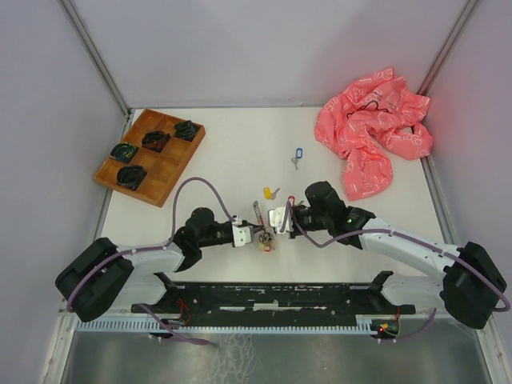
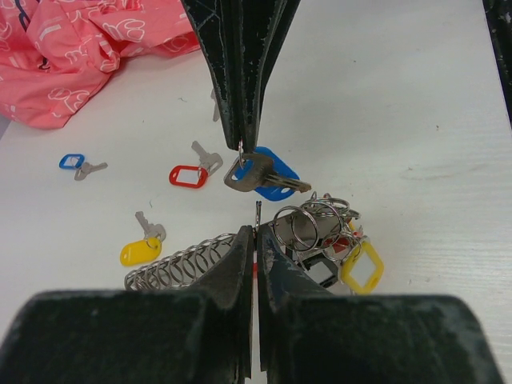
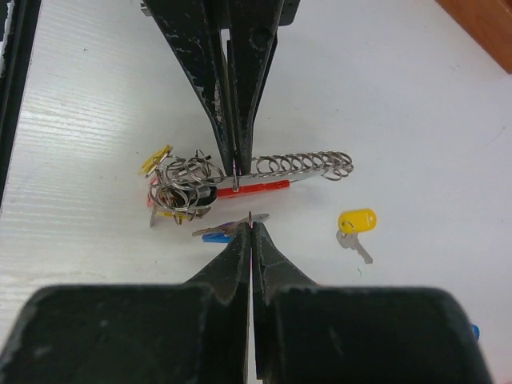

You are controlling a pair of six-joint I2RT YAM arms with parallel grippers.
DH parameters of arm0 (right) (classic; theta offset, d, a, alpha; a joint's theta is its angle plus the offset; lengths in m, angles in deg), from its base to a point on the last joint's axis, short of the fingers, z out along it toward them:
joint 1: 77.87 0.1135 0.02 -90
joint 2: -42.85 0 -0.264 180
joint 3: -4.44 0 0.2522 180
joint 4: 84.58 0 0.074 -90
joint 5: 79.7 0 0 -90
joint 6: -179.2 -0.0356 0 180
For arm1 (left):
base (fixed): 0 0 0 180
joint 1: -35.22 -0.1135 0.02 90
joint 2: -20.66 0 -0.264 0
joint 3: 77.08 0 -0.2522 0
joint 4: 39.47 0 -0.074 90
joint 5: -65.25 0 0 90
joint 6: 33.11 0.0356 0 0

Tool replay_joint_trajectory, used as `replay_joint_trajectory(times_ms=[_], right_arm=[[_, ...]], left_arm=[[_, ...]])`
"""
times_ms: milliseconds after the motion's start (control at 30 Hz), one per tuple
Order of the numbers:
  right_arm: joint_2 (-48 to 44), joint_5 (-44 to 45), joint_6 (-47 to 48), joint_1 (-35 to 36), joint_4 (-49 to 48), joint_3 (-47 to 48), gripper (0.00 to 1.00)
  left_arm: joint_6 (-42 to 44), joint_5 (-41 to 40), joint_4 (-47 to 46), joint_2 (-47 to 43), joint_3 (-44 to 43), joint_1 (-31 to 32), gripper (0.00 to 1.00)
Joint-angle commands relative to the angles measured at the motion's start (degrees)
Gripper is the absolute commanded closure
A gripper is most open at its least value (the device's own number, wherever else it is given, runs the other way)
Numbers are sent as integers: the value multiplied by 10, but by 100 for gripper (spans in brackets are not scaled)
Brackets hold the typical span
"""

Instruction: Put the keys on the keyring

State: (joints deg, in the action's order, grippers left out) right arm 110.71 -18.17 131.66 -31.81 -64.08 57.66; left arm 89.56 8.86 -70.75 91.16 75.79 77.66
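My left claw [image 2: 256,234] is pressed together, its tips pinching a thin wire of the keyring [image 2: 188,260]. The keyring is held up off the white table [image 2: 432,120] between my two wrists. It is one silvery coil, a tangle of small rings and one red strip.

My right claw [image 3: 250,227] is together as well, clamped on the little ring of the held blue-tagged key [image 2: 264,172]. That key sits at its tips just beside the keyring's rings. The two claws point at each other, tips near but apart.

Beyond them I count four keys lying loose on the table: a loose blue-tagged key [image 2: 72,162], a red-tagged key [image 2: 190,175], a yellow-tagged key [image 2: 138,252] and one partly hidden behind my right claw. In the keyring's tangle I make out one yellow tag [image 2: 362,268] and one dark tag [image 2: 320,270], but I cannot tell how many keys hang there.

At the far left stands one wooden tray [image 1: 170,160] holding four dark coiled items [image 1: 130,176], each in its own compartment. At the far right lies one crumpled pink cloth [image 1: 372,132].
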Motion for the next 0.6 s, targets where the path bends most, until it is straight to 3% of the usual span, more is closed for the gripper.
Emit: replay_joint_trajectory(times_ms=[0, 567], right_arm=[[-11, -6, 27, 9, -43, -4, 99], [13, 48, 42, 49, -77, -22, 99]], left_arm=[[20, 15, -38, 3, -20, -2, 97], [7, 10, -50, 1, -14, -2, 97]])
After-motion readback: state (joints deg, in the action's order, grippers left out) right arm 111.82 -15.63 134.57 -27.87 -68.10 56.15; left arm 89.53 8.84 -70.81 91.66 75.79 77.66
